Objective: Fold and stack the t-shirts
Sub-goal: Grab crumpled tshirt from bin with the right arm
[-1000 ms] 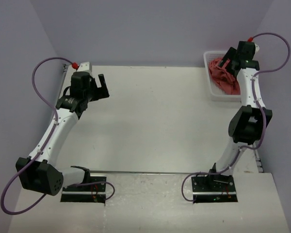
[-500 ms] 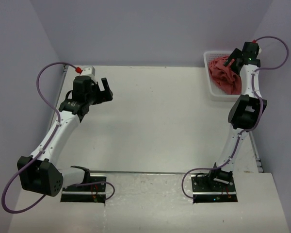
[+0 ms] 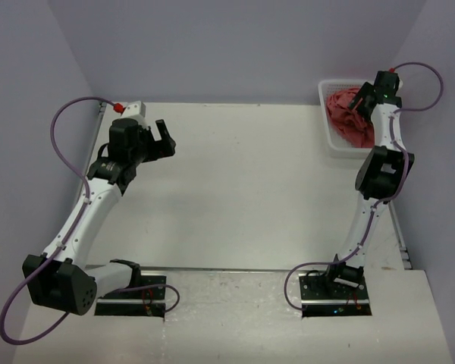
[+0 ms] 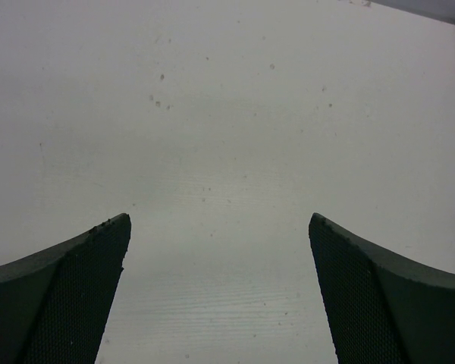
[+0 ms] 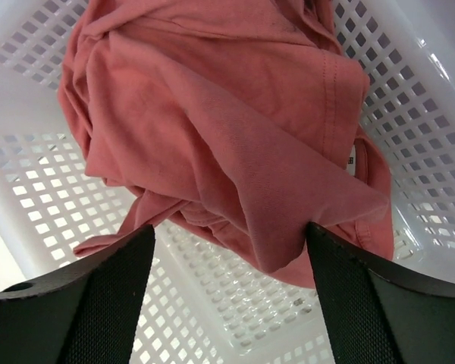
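In the upper right of the top view, the t-shirts (image 3: 350, 120) lie bunched in a red heap inside the basket (image 3: 325, 97), which stands on the table (image 3: 243, 189) by its right edge. How many shirts make up the heap I cannot tell. In the right wrist view the crumpled cloth (image 5: 212, 129) fills the upper middle of the frame, with a stitched hem at upper right, a small tag at the right and the basket's white mesh (image 5: 38, 174) all around. One fold hangs low, and the right jaws are spread on either side of it, not pinching it. The right arm (image 3: 379, 171) reaches up the right side to the basket. At upper left, the left arm (image 3: 98, 197) holds the left jaws spread wide above bare table (image 4: 227, 114), with nothing between them.
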